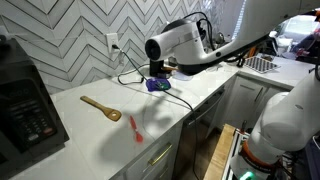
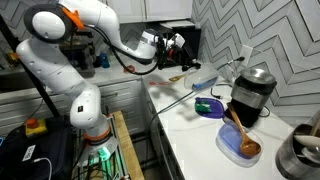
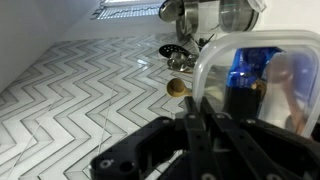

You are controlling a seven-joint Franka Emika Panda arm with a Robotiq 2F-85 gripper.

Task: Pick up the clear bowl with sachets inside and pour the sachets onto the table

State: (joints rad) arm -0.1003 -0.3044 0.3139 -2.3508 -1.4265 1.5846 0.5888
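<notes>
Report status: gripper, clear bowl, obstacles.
Gripper high over table, jaws unclear. Clear bowl close at gripper, blue packet inside. Purple-blue object below, wooden spoon nearby.

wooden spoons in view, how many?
2. One wooden spoon lies on bare table, near the red object. Another rests across a pale blue dish. The arm may hide more.

White counter (image 1: 150, 118); grey-white chevron wall tiles (image 1: 70, 40); tan spoon (image 1: 101, 108), red utensil (image 1: 136, 130) at its 4 o'clock; colourless clear bowl (image 3: 255, 45).
</notes>
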